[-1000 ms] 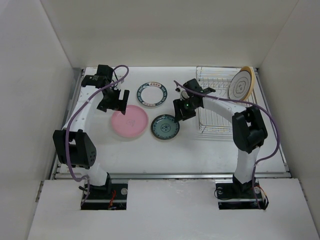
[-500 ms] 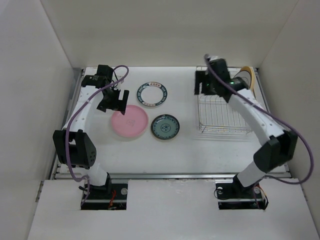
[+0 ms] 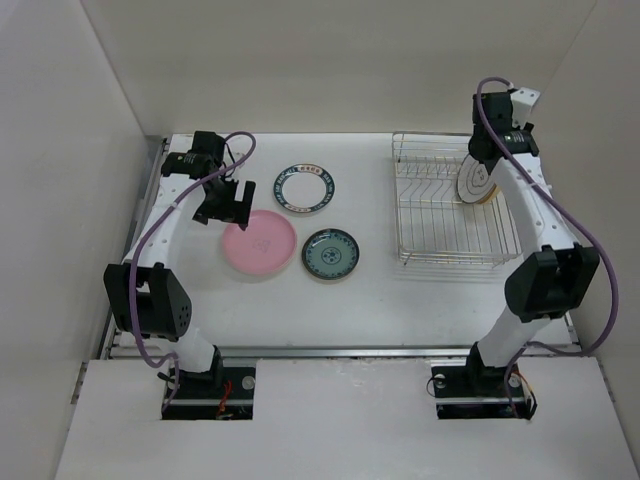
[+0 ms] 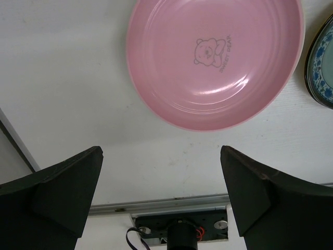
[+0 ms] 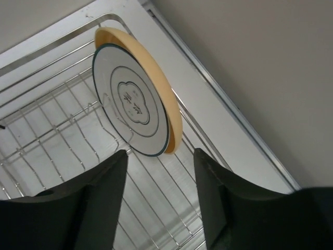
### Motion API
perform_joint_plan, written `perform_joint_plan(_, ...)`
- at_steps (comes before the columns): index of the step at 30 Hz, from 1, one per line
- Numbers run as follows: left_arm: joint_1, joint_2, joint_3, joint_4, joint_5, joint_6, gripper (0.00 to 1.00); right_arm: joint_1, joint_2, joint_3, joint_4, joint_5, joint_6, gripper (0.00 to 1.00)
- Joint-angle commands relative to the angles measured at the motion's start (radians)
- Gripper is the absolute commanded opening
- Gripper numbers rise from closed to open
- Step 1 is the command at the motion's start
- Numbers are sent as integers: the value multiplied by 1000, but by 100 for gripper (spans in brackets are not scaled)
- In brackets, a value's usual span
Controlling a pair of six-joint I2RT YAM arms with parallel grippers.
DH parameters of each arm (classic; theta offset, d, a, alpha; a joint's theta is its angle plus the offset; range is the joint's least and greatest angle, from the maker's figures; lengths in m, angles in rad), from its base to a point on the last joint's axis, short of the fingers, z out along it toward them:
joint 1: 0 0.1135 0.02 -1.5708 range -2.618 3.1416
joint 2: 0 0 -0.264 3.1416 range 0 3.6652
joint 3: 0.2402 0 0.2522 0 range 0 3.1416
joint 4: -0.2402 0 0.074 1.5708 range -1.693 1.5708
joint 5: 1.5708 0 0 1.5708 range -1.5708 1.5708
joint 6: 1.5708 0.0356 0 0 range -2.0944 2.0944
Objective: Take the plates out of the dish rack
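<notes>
The silver wire dish rack [image 3: 440,225] stands at the right of the table. Two plates stand upright at its far right: a white one with grey rings [image 3: 476,183] and a yellow-orange one [image 5: 167,99] behind it. In the right wrist view the white plate [image 5: 130,99] and the rack [image 5: 47,125] show. My right gripper [image 3: 497,135] is open, above the two plates, holding nothing. The pink plate [image 3: 258,246], the teal plate [image 3: 330,254] and a white blue-rimmed plate [image 3: 303,189] lie on the table. My left gripper [image 3: 222,205] is open, beside the pink plate [image 4: 213,57].
White walls enclose the table on the left, back and right. The rack's right side is close to the right wall. A metal rail [image 4: 171,202] runs along the table edge under the left wrist. The teal plate's rim [image 4: 318,67] lies next to the pink one.
My right arm swung from near the teal plate, across the rack's far left corner, to above the two upright plates at the rack's far right. The left arm has not moved.
</notes>
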Motion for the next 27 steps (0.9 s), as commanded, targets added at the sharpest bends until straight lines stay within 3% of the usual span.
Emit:
perform_joint_plan(1,3,-38,-7,-1,-7,5,95,-33,-30,26,61,101,17,56)
perform_joint_plan(7,3,-19,-16,-1,3,5,95,-82,88,93,71,91,7,47)
perform_joint_plan(24,3,10,-7,-1,13,14,95,-101,248,170,114,32,-43,46)
perform_joint_plan(27,3,10,-7,-1,13,14,95,-110,289,181,114,41,-43,42)
